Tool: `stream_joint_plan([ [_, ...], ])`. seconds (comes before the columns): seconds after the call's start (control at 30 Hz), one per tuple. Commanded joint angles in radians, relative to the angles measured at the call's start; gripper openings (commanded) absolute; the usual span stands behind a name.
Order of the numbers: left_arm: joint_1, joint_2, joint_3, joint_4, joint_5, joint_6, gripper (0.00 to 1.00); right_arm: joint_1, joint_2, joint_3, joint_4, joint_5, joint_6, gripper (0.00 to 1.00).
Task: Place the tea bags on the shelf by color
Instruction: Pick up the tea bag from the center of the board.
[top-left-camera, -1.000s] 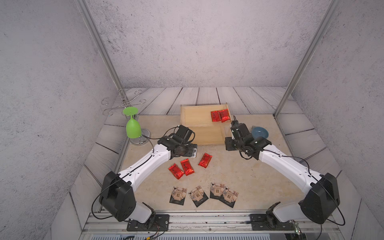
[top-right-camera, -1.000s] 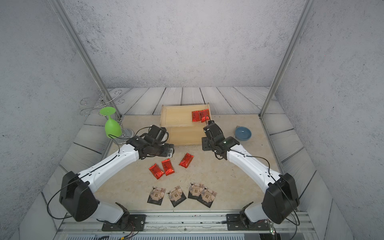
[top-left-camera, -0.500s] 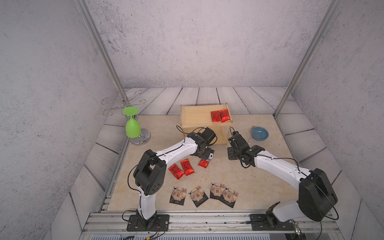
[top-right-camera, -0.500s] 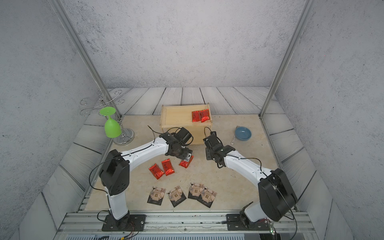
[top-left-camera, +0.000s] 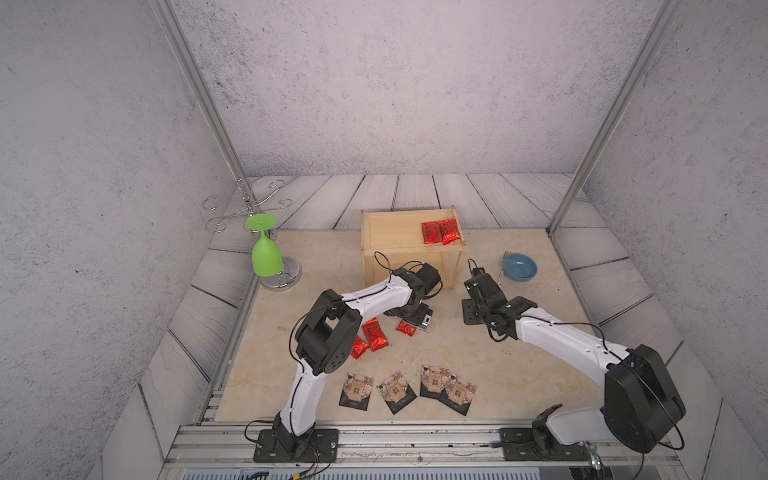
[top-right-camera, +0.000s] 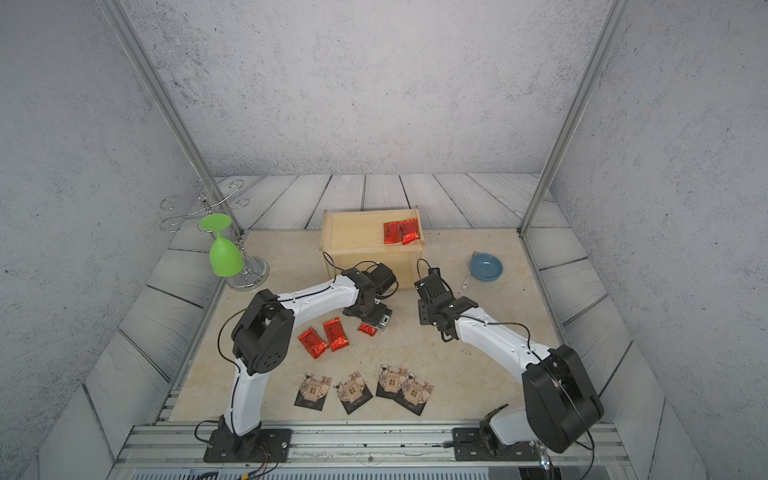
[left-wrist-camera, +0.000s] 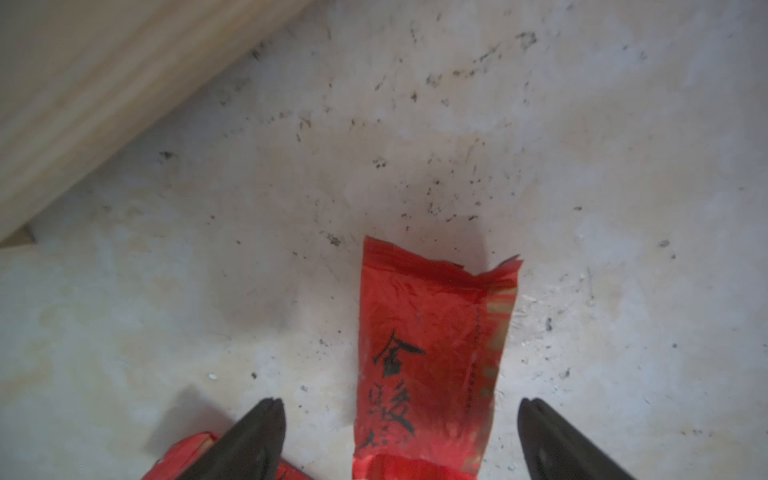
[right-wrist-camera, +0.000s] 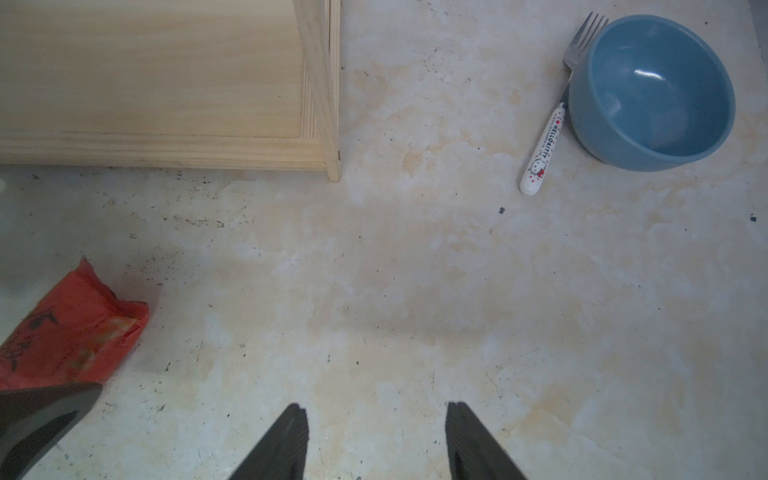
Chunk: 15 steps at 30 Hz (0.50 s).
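Note:
The light wood shelf (top-left-camera: 395, 232) (top-right-camera: 353, 235) stands at the back, with two red tea bags (top-left-camera: 438, 230) on its top board. My left gripper (left-wrist-camera: 401, 409) is open, low over a loose red tea bag (left-wrist-camera: 432, 353) (top-left-camera: 405, 328) that lies between its fingers on the table. Two more red tea bags (top-left-camera: 376, 334) lie beside my left arm. A row of several black tea bags (top-left-camera: 395, 390) sits near the front edge. To the right, my right gripper (right-wrist-camera: 376, 411) is open over bare table with nothing between its fingers.
A blue bowl (top-left-camera: 519, 267) (right-wrist-camera: 652, 91) with a white-handled fork (right-wrist-camera: 548, 137) beside it sits right of the shelf. A green upturned glass (top-left-camera: 266, 257) hangs on a metal stand at the left. The shelf's lower board (right-wrist-camera: 166, 83) holds nothing in the part shown.
My left arm has swung right and come down over the loose red tea bag in front of the shelf. My right gripper has drawn back from the shelf and sunk toward the table.

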Motion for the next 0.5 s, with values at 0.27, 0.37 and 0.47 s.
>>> stream_joint_plan([
  [0.27, -0.002, 0.015, -0.004, 0.002, 0.015, -0.028, 0.79, -0.005, -0.037, -0.01, 0.002, -0.009, 0.004, 0.56],
  [0.37, -0.002, 0.023, -0.001, 0.003, 0.016, -0.032, 0.79, -0.007, -0.042, -0.009, 0.004, -0.009, 0.002, 0.56],
  [0.47, -0.001, 0.032, -0.001, 0.004, 0.018, -0.041, 0.77, -0.006, -0.046, -0.008, 0.004, -0.012, 0.004, 0.56],
])
